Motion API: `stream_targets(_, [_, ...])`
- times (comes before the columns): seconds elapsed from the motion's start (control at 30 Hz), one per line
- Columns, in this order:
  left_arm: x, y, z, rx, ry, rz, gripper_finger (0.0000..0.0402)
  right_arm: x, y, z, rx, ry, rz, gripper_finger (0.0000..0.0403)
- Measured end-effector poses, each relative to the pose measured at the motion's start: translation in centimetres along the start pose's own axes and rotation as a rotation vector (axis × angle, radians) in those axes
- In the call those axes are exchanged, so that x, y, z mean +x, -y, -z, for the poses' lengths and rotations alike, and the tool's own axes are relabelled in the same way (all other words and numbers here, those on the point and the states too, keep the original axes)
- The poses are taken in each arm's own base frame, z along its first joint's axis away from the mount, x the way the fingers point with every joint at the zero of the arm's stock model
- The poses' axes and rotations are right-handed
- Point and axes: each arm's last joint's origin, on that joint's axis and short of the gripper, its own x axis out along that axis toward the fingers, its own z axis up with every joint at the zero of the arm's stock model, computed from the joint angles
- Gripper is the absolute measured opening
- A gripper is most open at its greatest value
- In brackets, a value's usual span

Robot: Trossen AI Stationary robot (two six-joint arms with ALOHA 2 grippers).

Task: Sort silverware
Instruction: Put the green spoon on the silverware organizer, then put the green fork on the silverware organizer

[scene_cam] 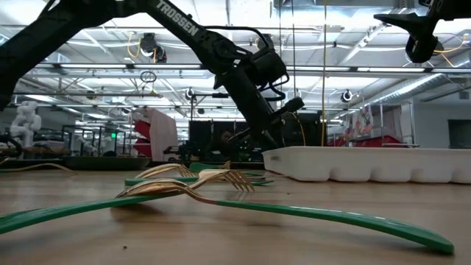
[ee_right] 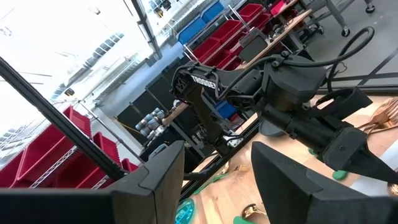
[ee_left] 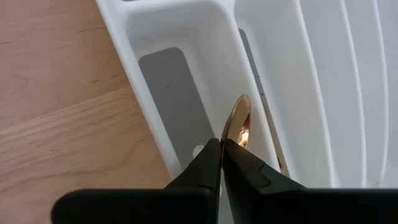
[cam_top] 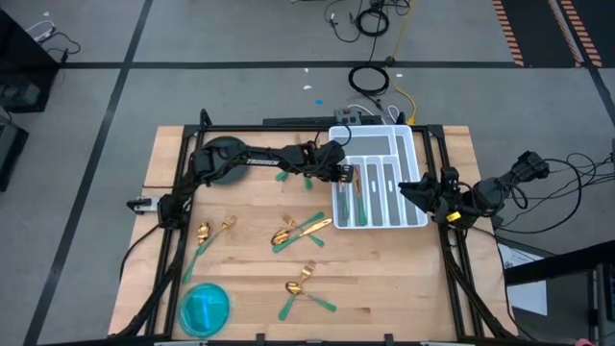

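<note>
Landmark: the white plastic compartmented tray (cam_top: 408, 183) at the far right of the pale wooden table (cam_top: 250, 259).

Nearest edge: a round blue plate (cam_top: 205, 308) sits well clear of the tray.

Loose silverware: gold-headed, green-handled forks and spoons (cam_top: 300, 231) lie scattered on the wood on the left arm's side of the tray, some crossed over each other; more pieces (cam_top: 360, 197) already rest inside the tray.

Left gripper (ee_left: 221, 149): over the tray's outermost long slot, fingers clenched on a gold spoon (ee_left: 238, 121) whose bowl points down into the tray.

Right gripper (cam_top: 415, 189): hangs above the tray's other side, fingers spread apart and holding nothing.

Step in hand: I'd judge this as dropping the spoon in its slot. The bowl looks to be near the divider wall, so line the handle up with the slot's length and lower it before letting go, or it may bridge the divider.

Remaining: most pieces look unsorted.
</note>
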Motion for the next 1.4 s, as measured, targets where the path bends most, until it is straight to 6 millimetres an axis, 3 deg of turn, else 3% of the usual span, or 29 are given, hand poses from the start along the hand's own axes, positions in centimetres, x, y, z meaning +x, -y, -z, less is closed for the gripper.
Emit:
stream_targets(0.73, [-0.1, 0.3, 0.0, 0.236, -0.083, 0.078, 0.0031, 0.0, 0.0, 0.0, -0.037, -0.002, 0.0, 0.018])
stream_targets(0.97, [-0.4, 1.2, -0.2, 0.303, -0.097, 0.131, 0.0096, 0.0, 0.0, 0.1, -0.047, -0.017, -0.018, 0.0181])
stream_targets(1.17, [-0.5, 0.9, -0.6, 0.308, -0.071, 0.094, 0.0158, 0.0, 0.0, 0.1, -0.047, -0.017, -0.019, 0.0181])
stream_targets(1.4, [-0.7, 0.1, -1.5, 0.202, -0.11, 0.097, 0.0171, 0.0, 0.0, 0.1, -0.052, -0.018, -0.013, 0.0181])
